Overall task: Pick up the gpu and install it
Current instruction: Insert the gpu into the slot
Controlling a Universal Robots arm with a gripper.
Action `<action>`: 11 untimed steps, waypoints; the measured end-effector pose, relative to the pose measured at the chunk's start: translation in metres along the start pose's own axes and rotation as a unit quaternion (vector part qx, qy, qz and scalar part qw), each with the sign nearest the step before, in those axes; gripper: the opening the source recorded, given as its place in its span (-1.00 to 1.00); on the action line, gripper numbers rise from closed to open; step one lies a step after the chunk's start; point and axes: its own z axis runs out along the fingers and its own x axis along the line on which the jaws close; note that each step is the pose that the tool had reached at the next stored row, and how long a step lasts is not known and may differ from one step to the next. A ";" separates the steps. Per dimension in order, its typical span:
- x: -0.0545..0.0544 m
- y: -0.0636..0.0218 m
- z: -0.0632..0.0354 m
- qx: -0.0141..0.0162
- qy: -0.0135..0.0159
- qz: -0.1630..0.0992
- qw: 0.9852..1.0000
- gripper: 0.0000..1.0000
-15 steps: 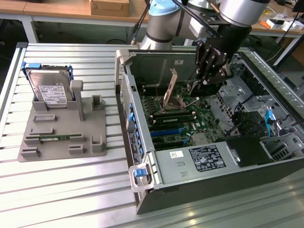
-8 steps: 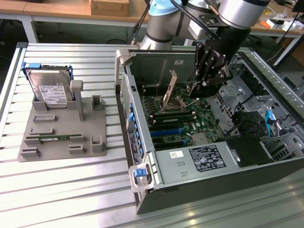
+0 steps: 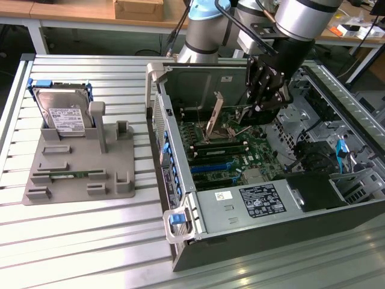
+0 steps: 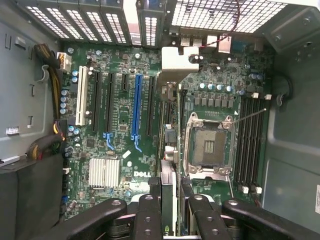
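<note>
In the wrist view the gpu (image 4: 168, 155) shows edge-on as a thin dark card hanging between the two black fingers (image 4: 154, 200). My gripper (image 4: 170, 197) is shut on its upper edge. The card hangs over the green motherboard (image 4: 117, 145), between the long blue slot (image 4: 136, 107) and the open processor socket (image 4: 209, 145), a little above the board as far as I can tell. In the exterior view my gripper (image 3: 266, 99) reaches down into the open computer case (image 3: 180, 198) at its far end.
On the exterior view's left, a grey holder (image 3: 111, 162) carries a silver hard drive (image 3: 63, 111) in a blue frame and a green memory stick (image 3: 66, 175). Inside the case are a white slot (image 4: 81, 97), cable bundles (image 4: 50, 95), a silver heatsink (image 4: 104, 172) and the power supply (image 3: 258, 201).
</note>
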 end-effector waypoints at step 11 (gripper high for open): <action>0.000 -0.0003 0.0096 0.000 0.000 -0.002 1.000 -0.47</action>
